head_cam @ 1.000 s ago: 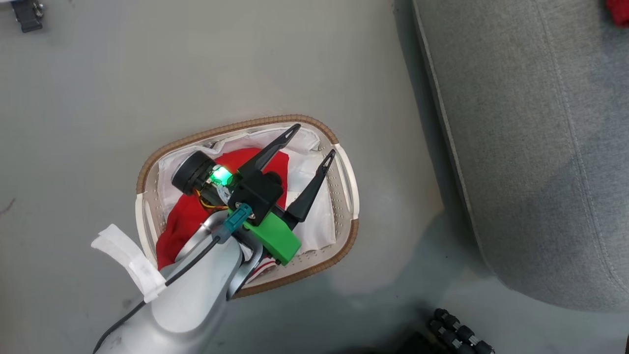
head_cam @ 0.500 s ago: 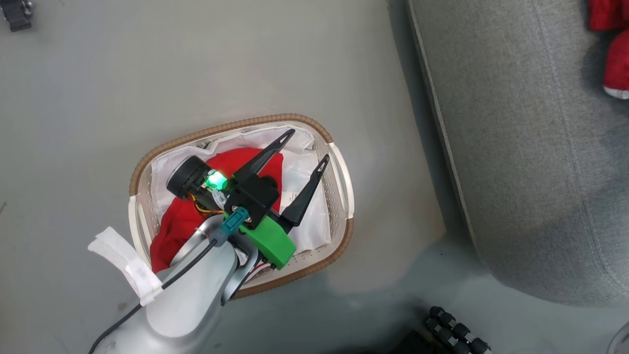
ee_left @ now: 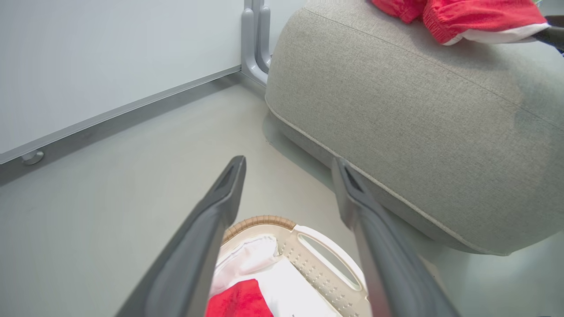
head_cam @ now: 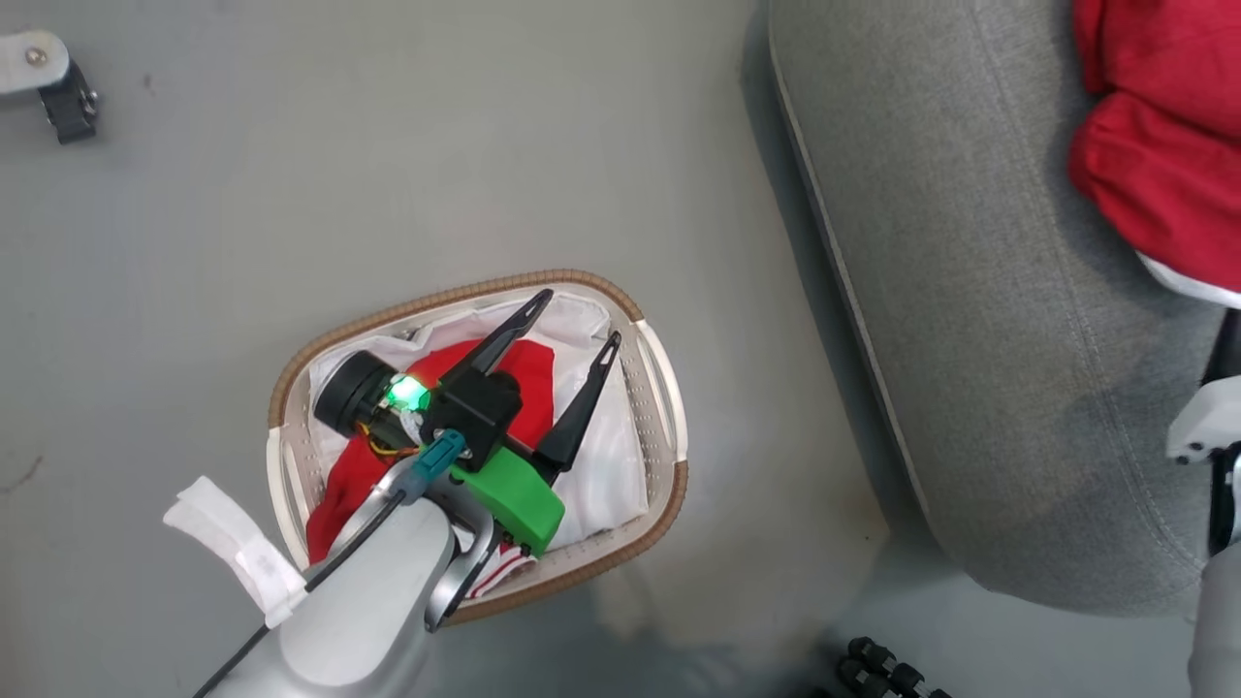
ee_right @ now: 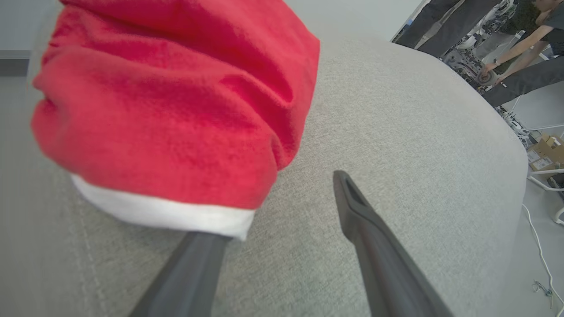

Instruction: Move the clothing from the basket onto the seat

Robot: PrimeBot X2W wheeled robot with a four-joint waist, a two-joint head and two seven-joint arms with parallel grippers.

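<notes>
Left gripper [head_cam: 575, 318] hangs over the basket [head_cam: 671, 427], fingers spread wide, gripping nothing. One red garment [head_cam: 341, 482] lies in the basket beneath it, on the white lining [head_cam: 611, 456]; one finger crosses the red, the other the lining. Farther off, over the seat [head_cam: 970, 291], the right gripper [ee_right: 288, 176] is also wide open, clamping nothing. One fingertip is hidden under the white hem of a red heap [ee_right: 167, 110] lying on the seat. Whether that heap is one piece or two, I cannot tell.
</notes>
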